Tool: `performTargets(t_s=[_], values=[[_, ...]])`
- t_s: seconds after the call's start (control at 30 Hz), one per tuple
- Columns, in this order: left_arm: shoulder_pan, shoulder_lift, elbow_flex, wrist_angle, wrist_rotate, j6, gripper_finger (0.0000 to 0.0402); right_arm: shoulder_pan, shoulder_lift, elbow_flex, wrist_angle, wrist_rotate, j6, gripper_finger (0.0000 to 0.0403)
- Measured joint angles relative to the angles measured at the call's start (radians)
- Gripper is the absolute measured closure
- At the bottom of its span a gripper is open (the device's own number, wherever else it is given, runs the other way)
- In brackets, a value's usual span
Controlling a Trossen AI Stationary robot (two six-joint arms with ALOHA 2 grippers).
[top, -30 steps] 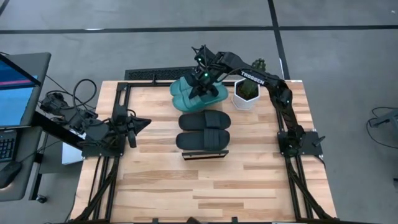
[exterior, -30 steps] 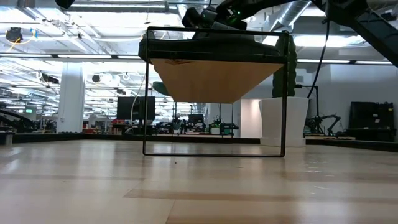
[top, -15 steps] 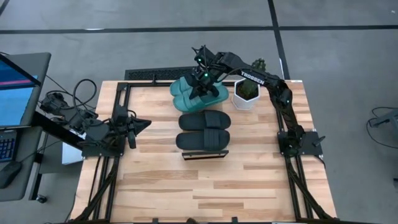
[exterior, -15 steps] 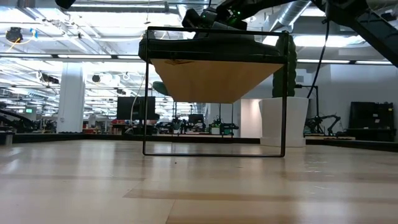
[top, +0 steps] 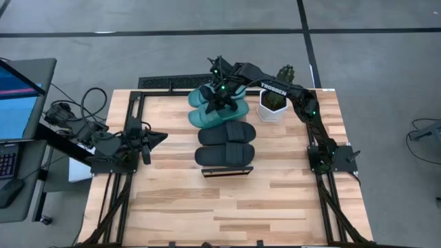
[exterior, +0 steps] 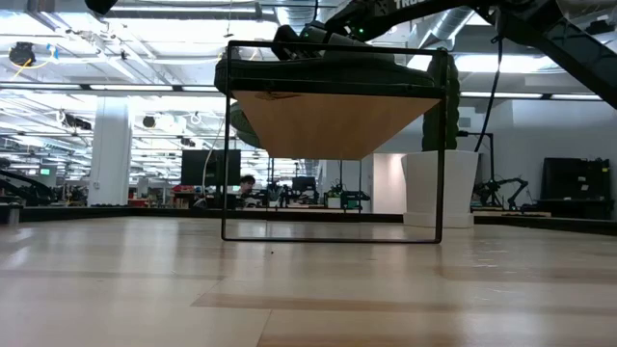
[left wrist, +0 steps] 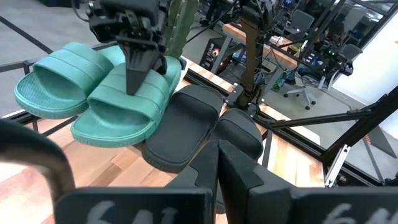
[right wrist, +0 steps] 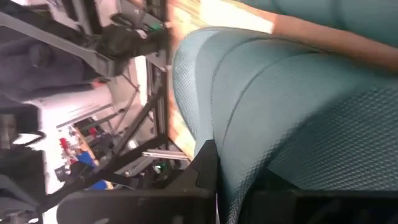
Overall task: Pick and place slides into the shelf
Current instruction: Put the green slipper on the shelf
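The left gripper [top: 160,136] waits at the table's left edge, well apart from the footwear, its fingers drawn together to a point with nothing between them. To its right, mid-table, stands the shelf [top: 227,171], of which only the near black frame edge shows from above; the low view shows its light-wood underside [exterior: 328,120] and thin black legs. On top of it lie four slides in a row running from near to far. The two black slides [top: 225,145] sit side by side at the near end, straps facing up. The two teal slides [top: 217,109] lie just beyond them at the far end, the nearer one touching the farther black slide. The right gripper [top: 222,96] reaches in from the far right and sits low on the strap of a teal slide; the left wrist view shows its fingers [left wrist: 138,65] narrowed together and pressed against that strap, closed on it. Just right of the teal pair stands a white pot [top: 271,108] with a cactus [top: 274,98].
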Motion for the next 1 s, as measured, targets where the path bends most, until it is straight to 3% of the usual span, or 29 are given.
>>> performTargets(t_s=[0.7, 1.0], values=[[0.0, 0.0, 0.0, -0.01, 0.022, -0.006, 0.0401, -0.013, 0.007, 0.002, 0.027, 0.074, -0.015, 0.0394], [0.0, 0.0, 0.0, -0.01, 0.023, -0.006, 0.0402, -0.011, 0.007, 0.002, 0.027, 0.076, -0.018, 0.0327]])
